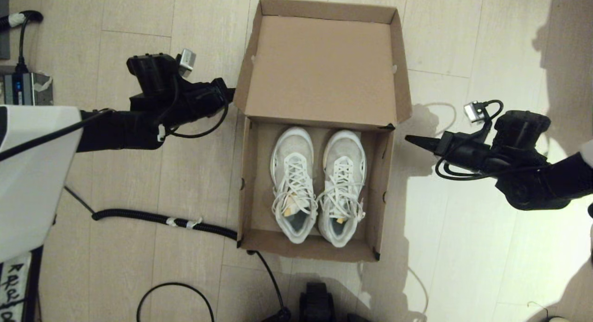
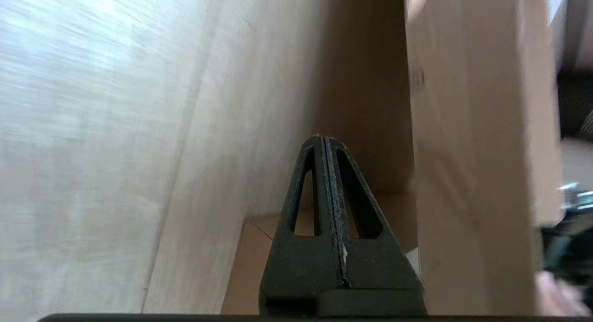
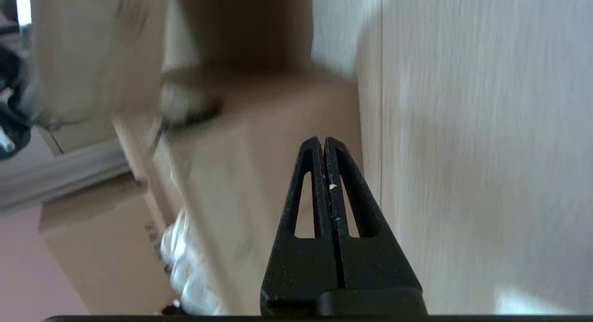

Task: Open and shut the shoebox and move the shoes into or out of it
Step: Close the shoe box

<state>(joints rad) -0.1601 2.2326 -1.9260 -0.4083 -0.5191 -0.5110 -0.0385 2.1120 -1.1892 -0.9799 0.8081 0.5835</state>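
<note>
The brown shoebox point(image 1: 247, 192) lies open on the floor, its hinged lid point(image 1: 319, 67) folded back away from me. Both white lace-up shoes stand side by side inside, toes toward the lid: one point(image 1: 293, 183) on the left, one point(image 1: 343, 187) on the right. My left gripper point(image 1: 230, 96) is shut on nothing, right at the lid's left side flap; in the left wrist view its tip point(image 2: 323, 137) points at cardboard point(image 2: 477, 150). My right gripper point(image 1: 408, 138) is shut and empty, a short way off the box's right wall. In the right wrist view its tip point(image 3: 322, 139) faces the box wall point(image 3: 241, 183).
A black corrugated cable point(image 1: 162, 218) runs over the floor to the box's near left corner. A thin cable loop point(image 1: 176, 294) and a black part point(image 1: 317, 303) lie near the bottom edge. An electronic unit point(image 1: 25, 88) sits at far left.
</note>
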